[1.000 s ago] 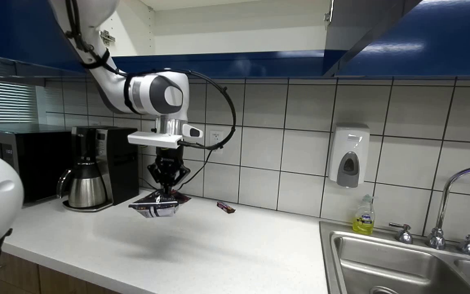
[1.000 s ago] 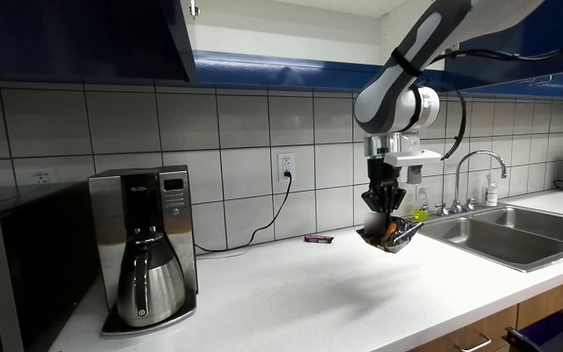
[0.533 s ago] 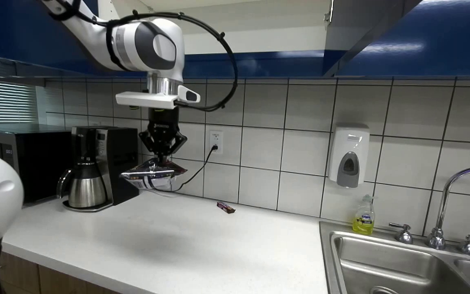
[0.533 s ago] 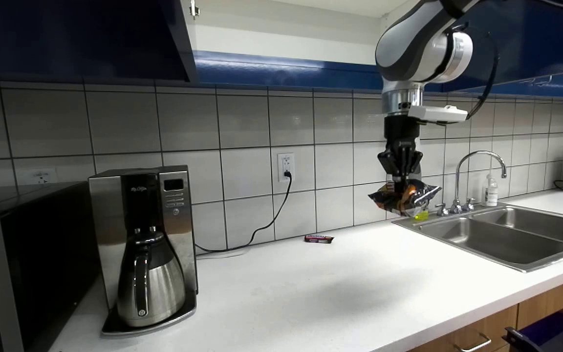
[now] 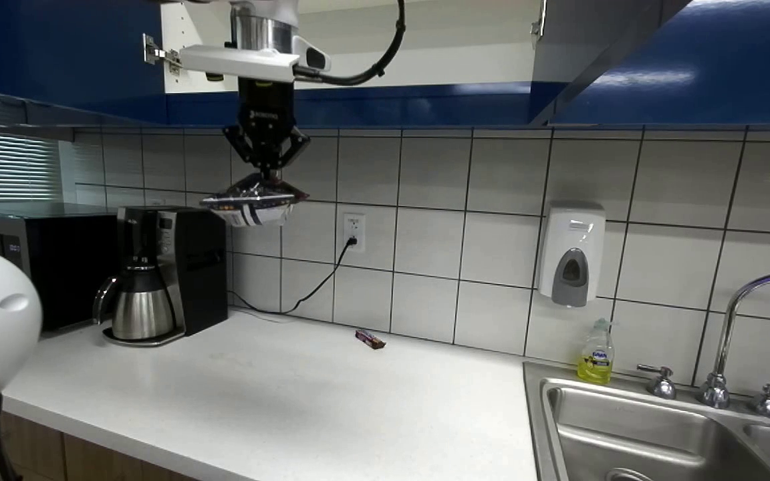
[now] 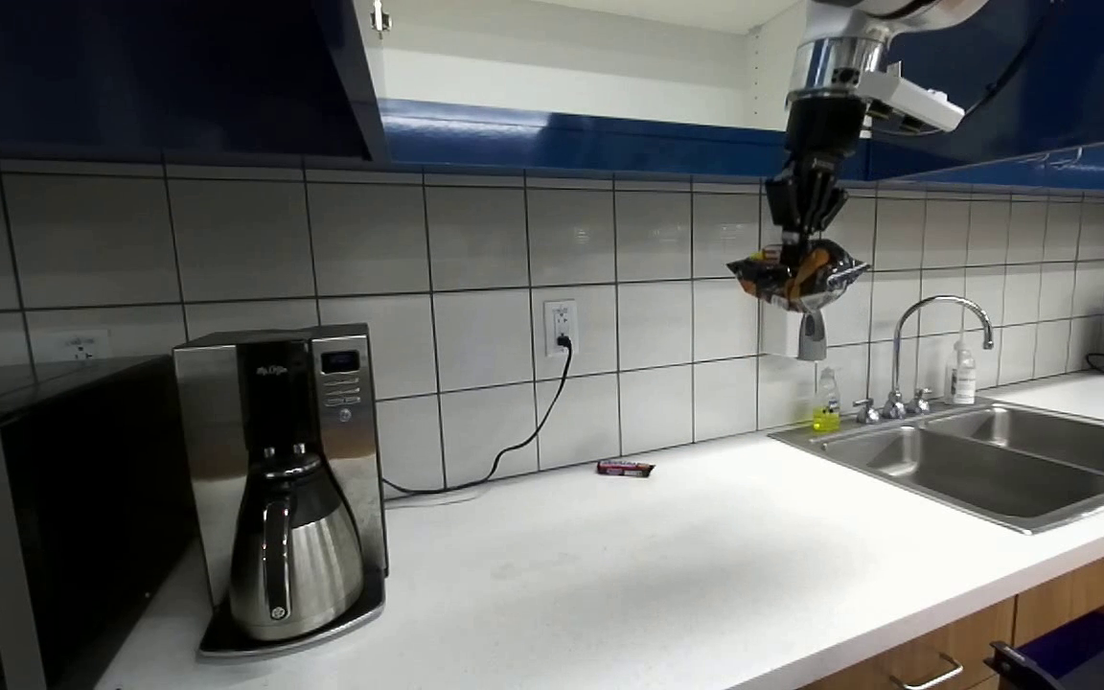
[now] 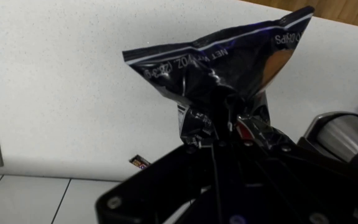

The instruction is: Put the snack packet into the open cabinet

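Note:
The snack packet, dark foil with silvery-light and orange markings, hangs in my gripper in both exterior views [image 5: 254,206] [image 6: 825,273]. My gripper [image 5: 269,175] points down and is shut on the middle of the packet. It also shows in an exterior view [image 6: 792,251]. In the wrist view the packet [image 7: 204,62] is pinched between the fingertips [image 7: 227,112], its sealed edge fanning out. The open cabinet [image 5: 418,60], with white interior and blue lower edge, is above on the wall, also seen in an exterior view [image 6: 552,62]. The packet hangs below the cabinet's blue edge, high over the counter.
A small wrapped bar [image 5: 369,339] lies on the counter [image 5: 331,401] near the tiled wall. A coffee maker [image 6: 279,479] and microwave [image 6: 63,508] stand at one end, a sink [image 6: 993,470] at the other. Open blue doors [image 5: 57,60] flank the cabinet. A soap dispenser [image 5: 572,254] hangs on the wall.
The arm has risen with the packet held, from just above the counter to near the cabinet's lower edge. The packet stays in the shut gripper.

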Tool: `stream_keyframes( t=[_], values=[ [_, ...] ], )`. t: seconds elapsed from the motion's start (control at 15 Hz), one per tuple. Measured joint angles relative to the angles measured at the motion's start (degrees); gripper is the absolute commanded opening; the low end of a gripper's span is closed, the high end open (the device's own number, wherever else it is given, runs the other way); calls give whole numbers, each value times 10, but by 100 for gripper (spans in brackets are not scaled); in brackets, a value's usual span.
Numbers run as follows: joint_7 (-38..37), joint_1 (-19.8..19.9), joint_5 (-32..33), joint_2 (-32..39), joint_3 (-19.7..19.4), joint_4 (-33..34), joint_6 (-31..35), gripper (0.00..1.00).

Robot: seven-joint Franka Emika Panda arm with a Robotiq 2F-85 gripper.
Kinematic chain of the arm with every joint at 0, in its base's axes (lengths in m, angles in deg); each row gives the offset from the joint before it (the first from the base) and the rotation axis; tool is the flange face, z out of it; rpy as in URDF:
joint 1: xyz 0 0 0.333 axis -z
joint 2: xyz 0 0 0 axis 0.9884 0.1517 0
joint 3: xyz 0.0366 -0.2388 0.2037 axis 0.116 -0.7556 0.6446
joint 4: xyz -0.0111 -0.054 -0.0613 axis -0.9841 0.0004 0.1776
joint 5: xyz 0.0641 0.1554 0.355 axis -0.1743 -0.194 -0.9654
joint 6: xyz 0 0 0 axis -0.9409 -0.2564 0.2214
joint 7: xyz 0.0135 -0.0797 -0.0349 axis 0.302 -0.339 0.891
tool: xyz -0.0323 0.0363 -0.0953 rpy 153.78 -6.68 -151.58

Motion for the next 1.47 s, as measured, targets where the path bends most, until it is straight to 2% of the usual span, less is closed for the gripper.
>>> stream_keyframes(
  t=[0.6,1.13,1.47],
  values=[
    [22,-43,-59,-2,-9,154,-14,0],
    [1,-45,-126,18,-24,245,-11,0],
    [-56,-37,-136,45,-26,287,7,0]
  ],
)
